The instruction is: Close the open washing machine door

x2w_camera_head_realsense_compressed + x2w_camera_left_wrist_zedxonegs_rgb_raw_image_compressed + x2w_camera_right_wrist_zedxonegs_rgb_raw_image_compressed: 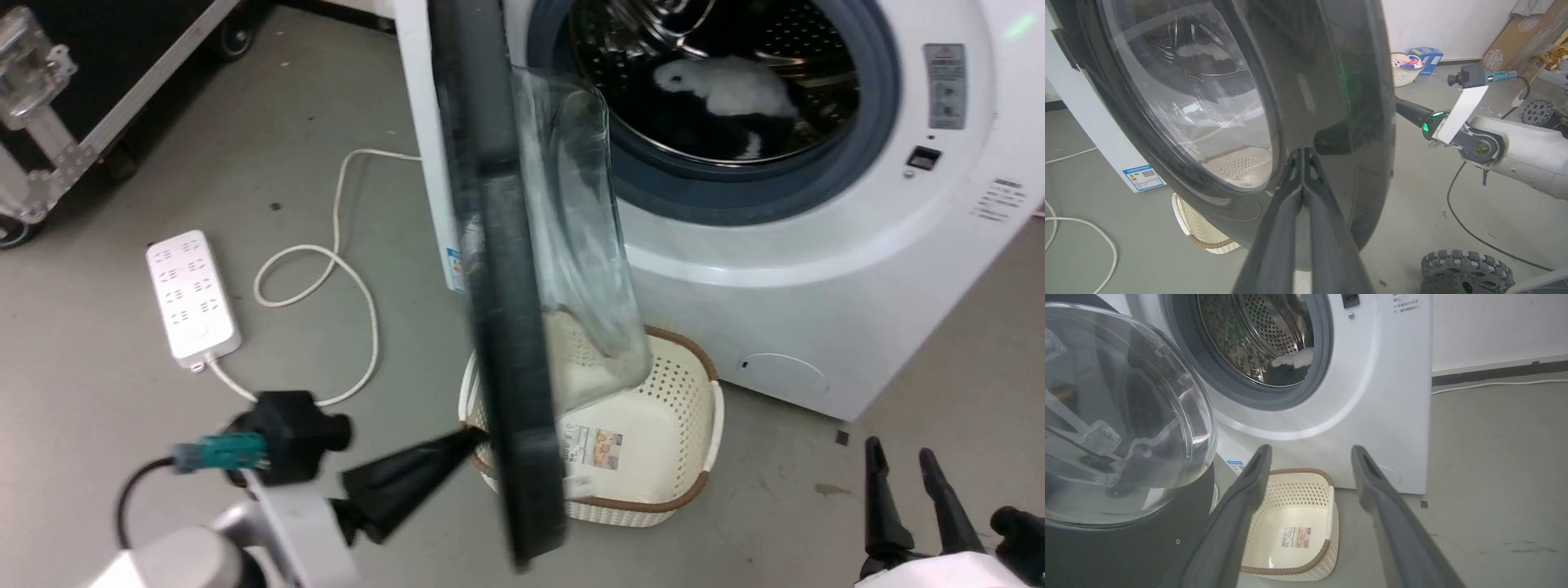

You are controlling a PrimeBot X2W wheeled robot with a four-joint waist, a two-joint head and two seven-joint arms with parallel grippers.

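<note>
The washing machine door (498,269) stands open, seen edge-on in the head view, its glossy black rim running from top to bottom and its clear glass bowl (584,237) bulging toward the drum. My left gripper (478,437) is shut with nothing in it, and its tip touches the door's outer face low down. The left wrist view has those shut fingers (1302,153) pressed against the black rim of the door (1331,81). My right gripper (902,457) is open at the lower right, apart from the door. From the right wrist, the door (1126,547) is at the left, beside the open right gripper (1309,451).
A cream laundry basket (690,457) sits on the floor under the door, in front of the white washing machine (816,310). White cloth (727,90) lies in the drum. A power strip (192,294) and its cable (351,269) lie at the left. My wheel (1466,273) is close by.
</note>
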